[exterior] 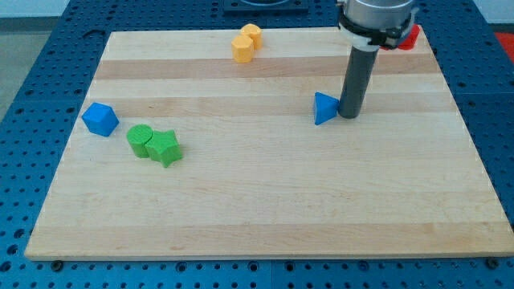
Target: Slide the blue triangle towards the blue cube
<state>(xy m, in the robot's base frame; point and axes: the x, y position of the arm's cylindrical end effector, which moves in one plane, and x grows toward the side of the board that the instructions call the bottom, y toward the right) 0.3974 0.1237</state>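
My tip (350,116), a bare dark rod with no jaws, touches the small blue plastic triangle (324,108) on its right side, apparently placed to shove it leftward toward the blue plastic cube (100,119), well apart at the pale wooden board's (265,217) left edge.

Blue blocks (100,119) 2; green (140,140) 2; yellow (242,47) 2; red (410,37) 2

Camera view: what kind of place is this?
Likely a robotics lab bench: a wooden board sits on a blue perforated table, small coloured blocks like the blue triangle are scattered, and my tip sits just right of it.
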